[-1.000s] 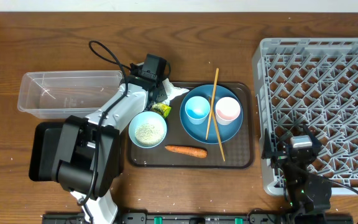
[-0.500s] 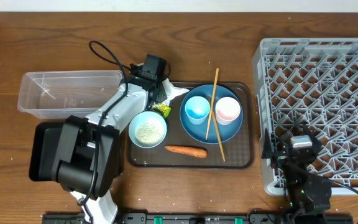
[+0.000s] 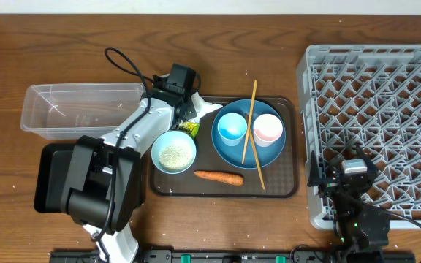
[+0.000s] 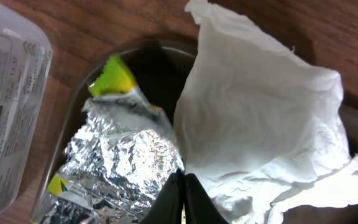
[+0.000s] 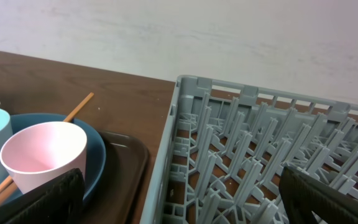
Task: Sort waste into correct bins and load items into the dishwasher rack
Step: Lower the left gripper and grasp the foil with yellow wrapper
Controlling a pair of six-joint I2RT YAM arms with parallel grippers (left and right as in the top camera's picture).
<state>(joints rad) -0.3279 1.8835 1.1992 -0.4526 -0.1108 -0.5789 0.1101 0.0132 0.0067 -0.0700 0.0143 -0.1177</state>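
Observation:
The crumpled silver wrapper (image 4: 120, 149) with its green-yellow label (image 3: 190, 128) lies at the brown tray's back left corner, beside white paper (image 4: 260, 118). My left gripper (image 4: 182, 179) is shut at the seam between foil and paper, with a thin fold of wrapper pinched. The blue plate (image 3: 248, 150) holds a light blue cup (image 3: 232, 127), a white-pink cup (image 3: 268, 129) and two chopsticks (image 3: 250, 120). A small bowl (image 3: 173, 153) holds rice, with a carrot (image 3: 218, 176) beside it. My right gripper (image 5: 188, 199) stands open over the rack's (image 3: 386, 109) near left edge.
A clear tub (image 3: 79, 109) stands at the left, with a black tray (image 3: 53, 179) in front of it, partly under the left arm. The brown serving tray (image 3: 283, 186) sits mid-table. The rack fills the right side.
My left gripper has closed at the wrapper. Nothing else has moved.

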